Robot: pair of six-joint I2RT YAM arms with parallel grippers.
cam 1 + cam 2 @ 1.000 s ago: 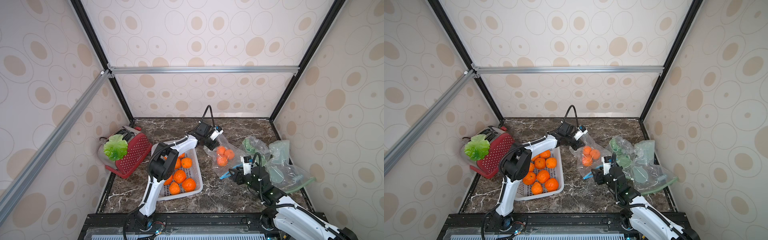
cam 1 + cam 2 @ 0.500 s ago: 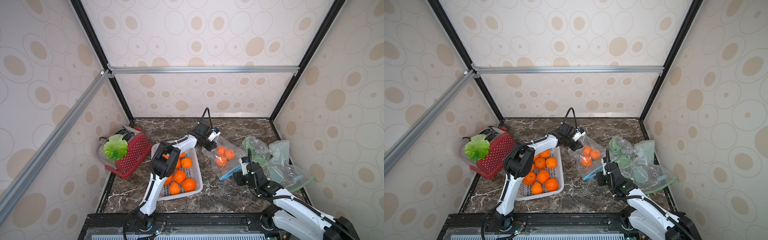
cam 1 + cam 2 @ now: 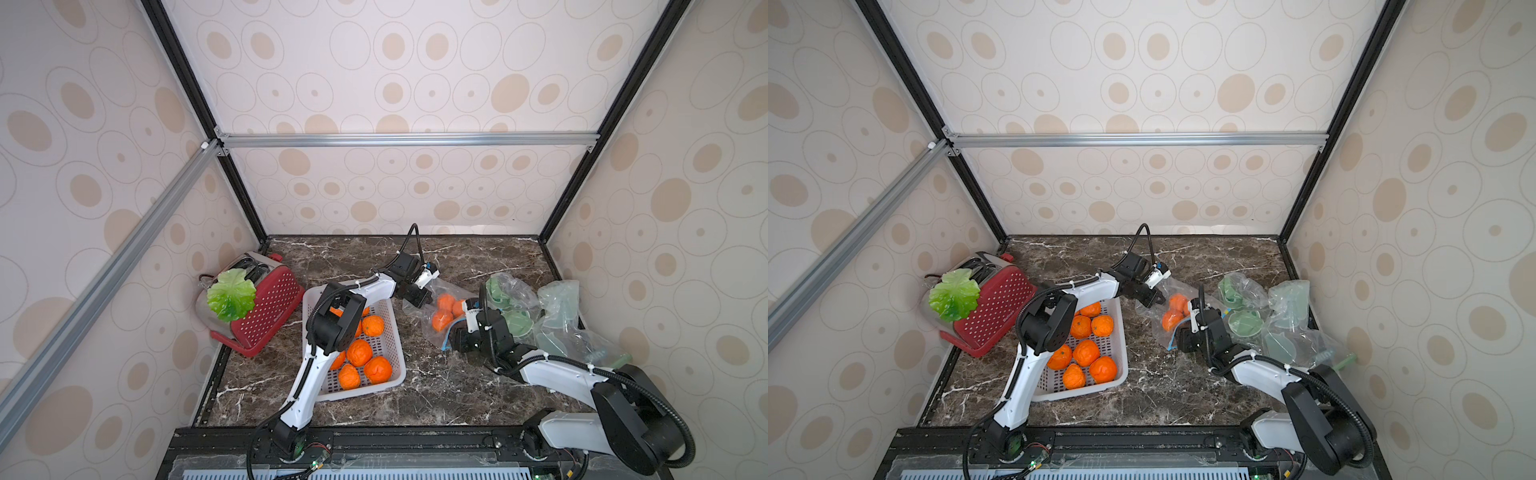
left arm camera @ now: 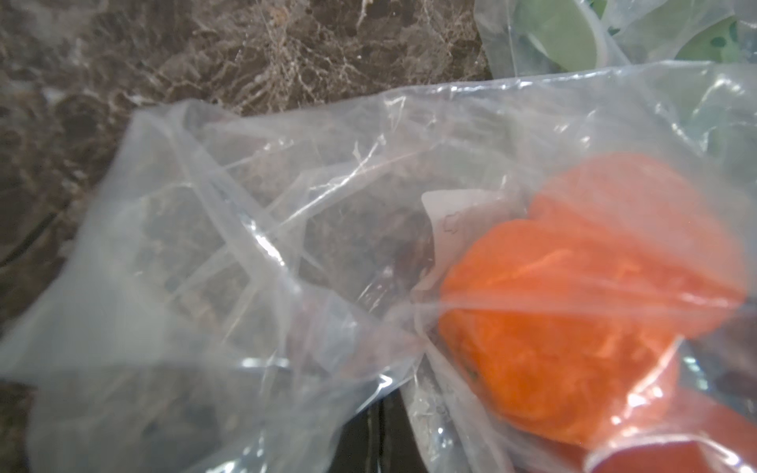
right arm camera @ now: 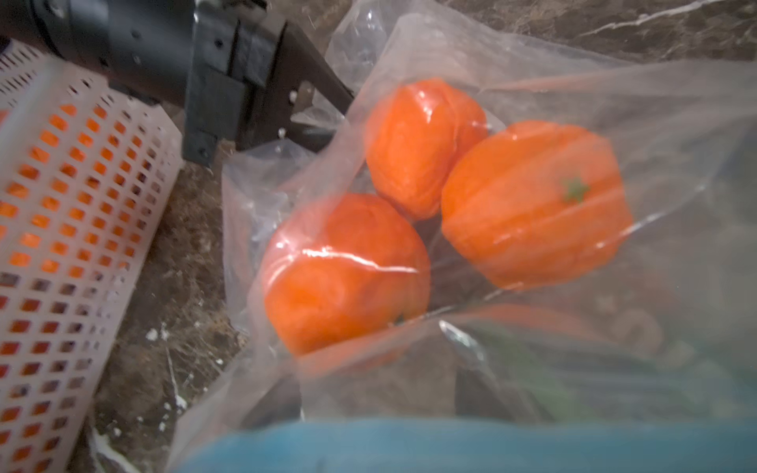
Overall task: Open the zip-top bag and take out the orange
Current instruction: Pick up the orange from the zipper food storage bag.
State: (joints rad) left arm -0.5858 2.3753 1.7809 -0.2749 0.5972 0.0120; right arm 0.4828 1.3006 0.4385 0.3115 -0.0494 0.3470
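The clear zip-top bag [image 3: 430, 286] [image 3: 1165, 286] lies on the marble to the right of the basket, with three oranges inside [image 3: 441, 322] [image 3: 1172, 320] [image 5: 344, 274]. My left gripper [image 3: 419, 297] [image 3: 1148, 297] [image 4: 375, 438] is shut on the bag's far corner, opposite the zip. The blue zip strip [image 3: 448, 337] [image 5: 409, 446] is at the near end. There my right gripper [image 3: 455, 334] [image 3: 1183, 338] [image 5: 376, 399] is pushed into the bag's mouth. Its two dark fingers [image 5: 480, 394] show through the film, spread apart, a little short of the nearest orange.
A white perforated basket [image 3: 397, 332] [image 3: 1121, 328] with several loose oranges stands left of the bag, under my left arm. A red toaster [image 3: 270, 307] with a green leaf on it sits at far left. Clear bags of green lids [image 3: 552, 316] pile up at right.
My right gripper has moved forward to the bag's zip end and its jaws have spread wider. My left gripper has kept its hold on the far corner, shifting only slightly.
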